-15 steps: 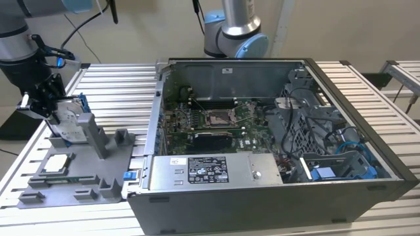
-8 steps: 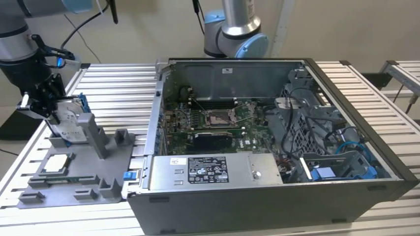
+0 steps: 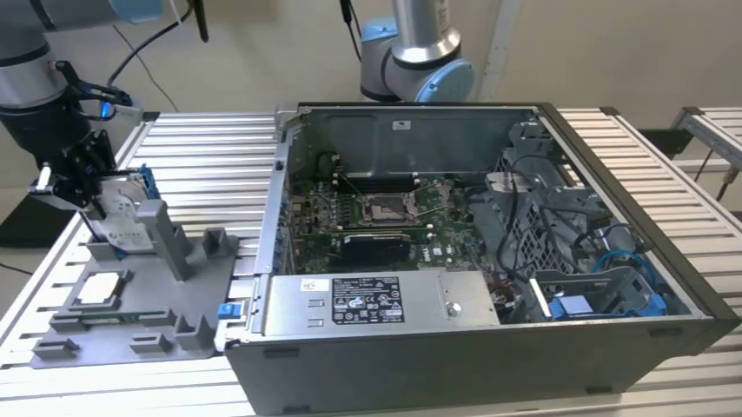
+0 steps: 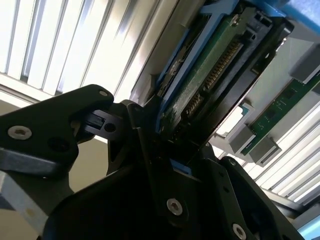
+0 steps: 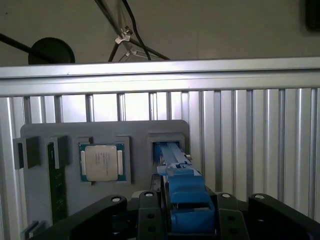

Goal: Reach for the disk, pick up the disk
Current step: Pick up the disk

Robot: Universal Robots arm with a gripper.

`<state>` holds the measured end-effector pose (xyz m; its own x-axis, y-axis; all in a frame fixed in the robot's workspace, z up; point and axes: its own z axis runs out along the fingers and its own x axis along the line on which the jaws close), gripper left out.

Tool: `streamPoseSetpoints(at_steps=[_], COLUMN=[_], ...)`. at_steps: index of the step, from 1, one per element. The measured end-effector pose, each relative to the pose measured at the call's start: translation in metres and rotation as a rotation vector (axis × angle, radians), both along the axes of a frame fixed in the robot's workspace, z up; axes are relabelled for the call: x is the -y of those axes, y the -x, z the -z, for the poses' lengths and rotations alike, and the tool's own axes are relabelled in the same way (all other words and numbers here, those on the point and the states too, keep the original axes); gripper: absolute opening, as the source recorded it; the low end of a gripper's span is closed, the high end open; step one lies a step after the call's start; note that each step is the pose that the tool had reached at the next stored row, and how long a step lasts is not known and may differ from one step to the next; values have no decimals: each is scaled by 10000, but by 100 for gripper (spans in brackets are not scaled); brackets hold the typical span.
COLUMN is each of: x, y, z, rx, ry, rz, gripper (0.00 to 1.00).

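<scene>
Silver disk (image 3: 120,208) with blue rails stands upright on edge in grey holder (image 3: 174,300)

Arm (image 3: 23,82): silver tubes, black joints, light-blue round caps (image 3: 447,84), thin black cable (image 3: 145,48) alongside. Gripper (image 3: 90,195): matte black, chunky angular links, small silver screws (image 5: 116,199) in both wrist views.

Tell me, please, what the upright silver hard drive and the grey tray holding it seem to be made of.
Silver rectangular hard drive: seemingly metal, dull sheen; blue edge rails look plastic. Grey slotted tray: matte, likely plastic.
</scene>
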<state>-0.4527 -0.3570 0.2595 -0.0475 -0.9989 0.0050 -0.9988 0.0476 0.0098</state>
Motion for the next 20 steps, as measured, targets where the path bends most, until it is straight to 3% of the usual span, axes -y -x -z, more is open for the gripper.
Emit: streamPoseSetpoints(at_steps=[2,4,6,9,15,18,20], x=[1,2,0,0,1,-3,-1], y=[0,-2,-1,0,-1,0,-1], z=[0,-1,0,0,0,0,0], rx=[0,0,2,3,4,5,5], ry=[0,-73,-85,25,-27,87,103], rz=[-3,-7,-2,0,-2,0,-3], gripper=[0,0,0,0,0,0,0])
